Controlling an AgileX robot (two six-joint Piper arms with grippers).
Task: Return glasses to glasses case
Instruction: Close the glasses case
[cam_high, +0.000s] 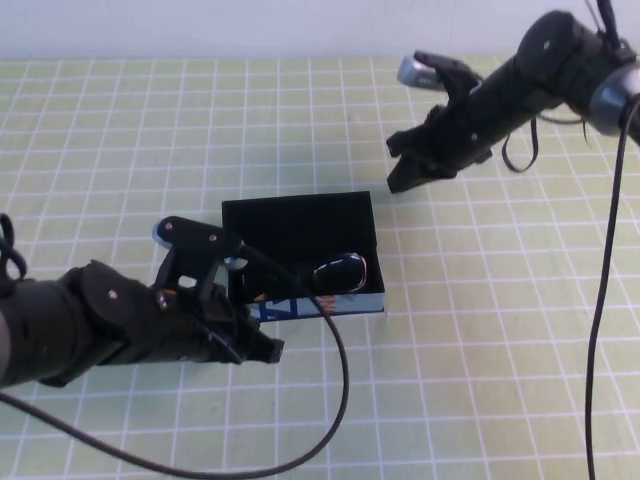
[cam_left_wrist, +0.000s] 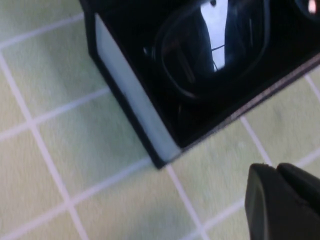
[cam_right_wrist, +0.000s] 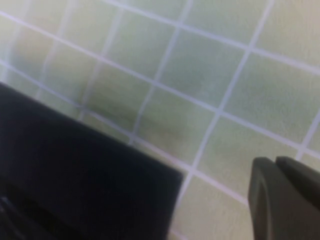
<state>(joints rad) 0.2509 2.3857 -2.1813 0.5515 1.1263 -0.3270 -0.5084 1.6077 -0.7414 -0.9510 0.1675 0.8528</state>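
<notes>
The left tool (cam_high: 262, 348) sits at the near side of the surface (cam_high: 480, 330), at about seven o'clock from the case (cam_high: 300, 220), its tips closed together on nothing, just beside the case's near printed edge without clearly touching it. In the left wrist view its dark tip (cam_left_wrist: 280, 202) hangs over bare grid. The glasses (cam_high: 340, 275) lie inside the case toward its near right corner, one glossy lens catching light; the thin arms are hard to make out against the black lining. At about one o'clock from the case, the right tool (cam_high: 408, 165) hovers close by its far right corner, tips closed and empty. The right wrist view shows only the case's corner (cam_right_wrist: 75, 180), blurred.
</notes>
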